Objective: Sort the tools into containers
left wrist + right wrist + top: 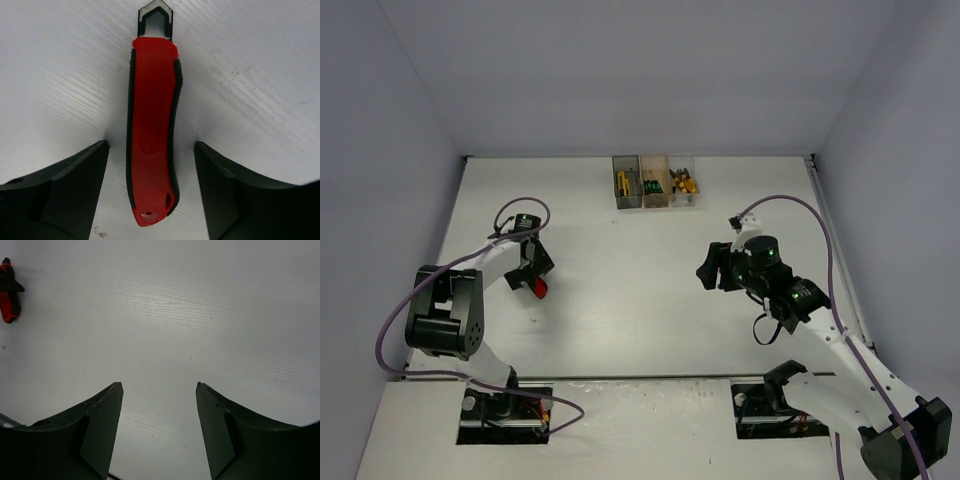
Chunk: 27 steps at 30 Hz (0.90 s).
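A red-handled cutter (152, 100) with black edges lies flat on the white table. It lies between the fingers of my left gripper (151, 145), which is open, with a gap on each side of the handle. In the top view the left gripper (533, 268) is at the table's left and the cutter (539, 289) shows just under it. My right gripper (712, 268) is open and empty over bare table right of centre (159, 385). The cutter also shows far left in the right wrist view (7, 307).
Three small bins stand in a row at the far edge: a smoky grey bin (626, 181) with yellow tools, an orange-tinted bin (653, 181) with green-black tools, and a clear bin (684, 182) with orange-yellow pliers. Walls close in the table on three sides.
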Motion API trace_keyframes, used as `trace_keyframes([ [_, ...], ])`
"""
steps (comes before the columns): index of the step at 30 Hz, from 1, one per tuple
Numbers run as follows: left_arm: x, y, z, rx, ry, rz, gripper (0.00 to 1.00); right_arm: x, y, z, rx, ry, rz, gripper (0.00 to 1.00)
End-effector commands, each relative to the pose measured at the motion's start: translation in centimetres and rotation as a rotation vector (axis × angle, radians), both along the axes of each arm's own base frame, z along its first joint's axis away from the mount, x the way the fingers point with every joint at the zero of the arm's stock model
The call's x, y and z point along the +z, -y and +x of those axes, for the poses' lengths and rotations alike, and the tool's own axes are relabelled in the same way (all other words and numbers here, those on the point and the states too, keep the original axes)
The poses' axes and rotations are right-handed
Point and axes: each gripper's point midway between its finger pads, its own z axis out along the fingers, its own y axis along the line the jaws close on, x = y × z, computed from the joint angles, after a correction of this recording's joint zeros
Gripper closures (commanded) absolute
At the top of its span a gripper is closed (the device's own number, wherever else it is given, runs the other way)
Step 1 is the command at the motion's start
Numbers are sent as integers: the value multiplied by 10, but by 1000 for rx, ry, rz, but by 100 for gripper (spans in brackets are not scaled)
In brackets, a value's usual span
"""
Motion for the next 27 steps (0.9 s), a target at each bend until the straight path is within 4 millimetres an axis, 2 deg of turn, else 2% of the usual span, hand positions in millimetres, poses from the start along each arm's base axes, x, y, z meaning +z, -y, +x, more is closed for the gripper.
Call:
trace_keyframes([
  [1,-1,-1,6,25,20,-10,46,11,-7,4,17,47,30,43],
  [4,-1,0,5,27,25,-13,68,10,-7,5,16,44,26,43],
  [9,12,7,15,14,73,-52,97,8,-7,6,15,41,21,43],
  [12,32,25,36,-26,158,-136,100,7,-7,6,12,38,20,43],
  [16,84,59,83,-137,324,-192,100,5,-6,7,5,34,17,43],
  [20,140,102,138,-261,509,-224,100,4,-5,7,-5,30,15,43],
  [22,159,130,158,-339,567,-266,100,4,-5,8,-6,30,14,43],
  [23,161,140,166,-371,586,-280,100,4,-5,8,-7,28,15,43],
  [25,193,159,191,-428,692,-306,100,4,-5,7,-7,26,18,43],
  [27,208,176,209,-487,744,-321,100,2,-5,7,-7,21,20,43],
])
